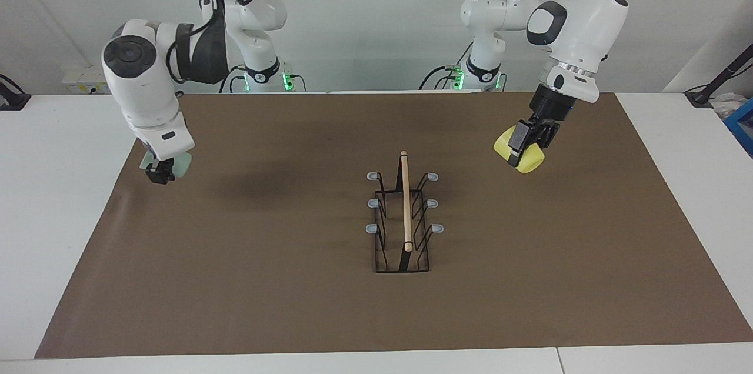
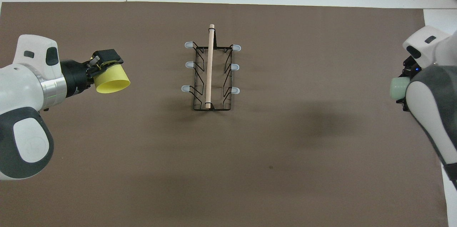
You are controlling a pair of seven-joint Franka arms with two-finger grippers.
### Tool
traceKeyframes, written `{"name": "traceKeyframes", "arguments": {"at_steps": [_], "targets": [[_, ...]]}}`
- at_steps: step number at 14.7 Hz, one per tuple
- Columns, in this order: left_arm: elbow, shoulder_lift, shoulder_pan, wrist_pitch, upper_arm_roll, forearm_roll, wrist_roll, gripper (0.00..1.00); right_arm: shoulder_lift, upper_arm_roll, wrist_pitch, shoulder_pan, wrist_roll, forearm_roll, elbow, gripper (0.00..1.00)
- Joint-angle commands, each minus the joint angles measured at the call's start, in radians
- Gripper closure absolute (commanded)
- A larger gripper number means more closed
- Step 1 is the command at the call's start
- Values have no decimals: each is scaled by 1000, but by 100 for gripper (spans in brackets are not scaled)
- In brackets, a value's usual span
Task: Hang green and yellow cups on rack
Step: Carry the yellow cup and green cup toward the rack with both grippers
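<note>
The rack (image 1: 405, 209) stands at the middle of the brown mat, with its wooden rod on top and its grey-tipped prongs (image 1: 437, 228) bare; it also shows in the overhead view (image 2: 210, 70). My left gripper (image 1: 529, 137) is shut on the yellow cup (image 1: 523, 157) (image 2: 112, 81) and holds it tilted in the air over the mat toward the left arm's end, its mouth turned toward my base. My right gripper (image 1: 160, 174) is shut on the pale green cup (image 1: 183, 164), well above the mat's edge at the right arm's end. My arm hides most of that cup from above (image 2: 397, 88).
The brown mat (image 1: 294, 280) covers most of the white table (image 1: 53, 186). A dark shadow lies on the mat between the rack and the right gripper. A blue box edge (image 1: 742, 127) sits off the mat at the left arm's end.
</note>
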Motion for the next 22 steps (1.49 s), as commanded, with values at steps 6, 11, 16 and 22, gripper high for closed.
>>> {"name": "traceKeyframes", "arguments": {"at_steps": [6, 11, 16, 22], "targets": [[-27, 54, -1, 250, -75, 23, 56, 100, -22, 4, -19, -184, -287, 503, -12, 100], [-78, 174, -4, 624, -172, 21, 50, 100, -57, 3, -117, -285, -416, 780, -55, 100], [-90, 212, -30, 676, -224, 21, 49, 100, -224, 0, -122, -325, -516, 1134, -375, 100], [-90, 275, -33, 754, -265, 21, 52, 100, -263, 3, 106, -119, -640, 1529, -571, 100]]}}
